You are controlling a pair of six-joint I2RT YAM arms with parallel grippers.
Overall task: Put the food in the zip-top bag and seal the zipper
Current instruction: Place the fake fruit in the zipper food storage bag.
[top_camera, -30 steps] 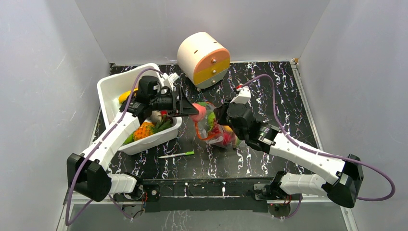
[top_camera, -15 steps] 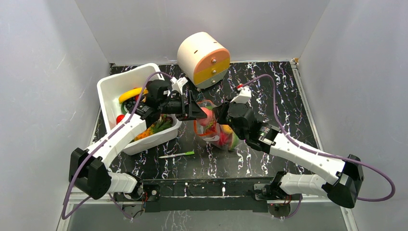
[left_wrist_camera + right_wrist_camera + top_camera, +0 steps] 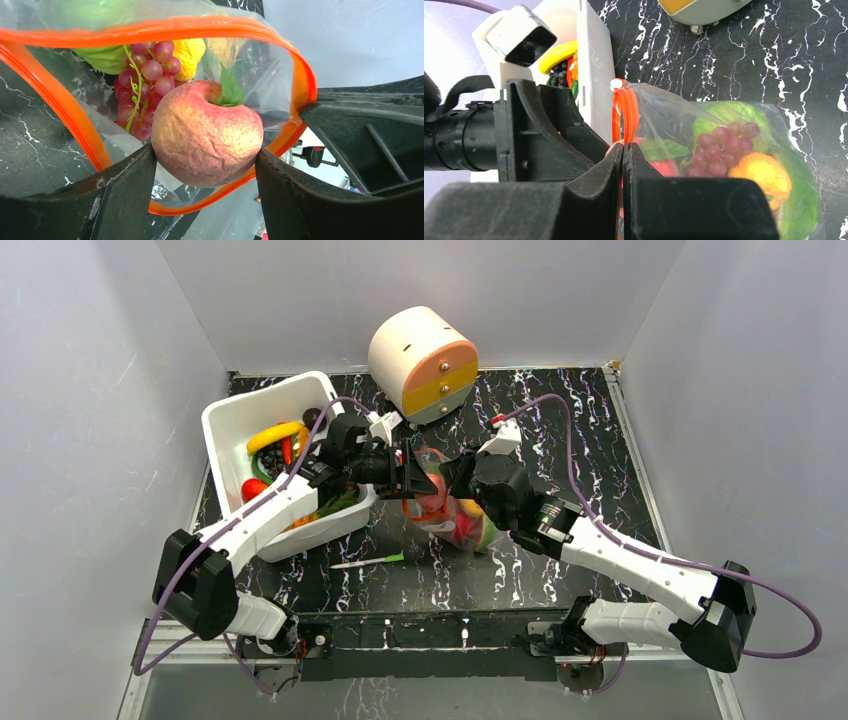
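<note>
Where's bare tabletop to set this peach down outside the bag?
Bare: far-right tabletop between the round cream-and-orange drawer unit and the right arm; also the near strip between the thin white-and-green stick and arm bases. Crowded: between the white plastic bin and clear zip-top bag.

Nope, no text, labels, brands or numbers that I can actually read in any of the views. Closest thing is a faint raised mark on the outer wall of the white bin point(image 3: 594, 65), just left of the zip-top bag point(image 3: 724, 125) in the right wrist view, and it's way too faint to make out.
</note>
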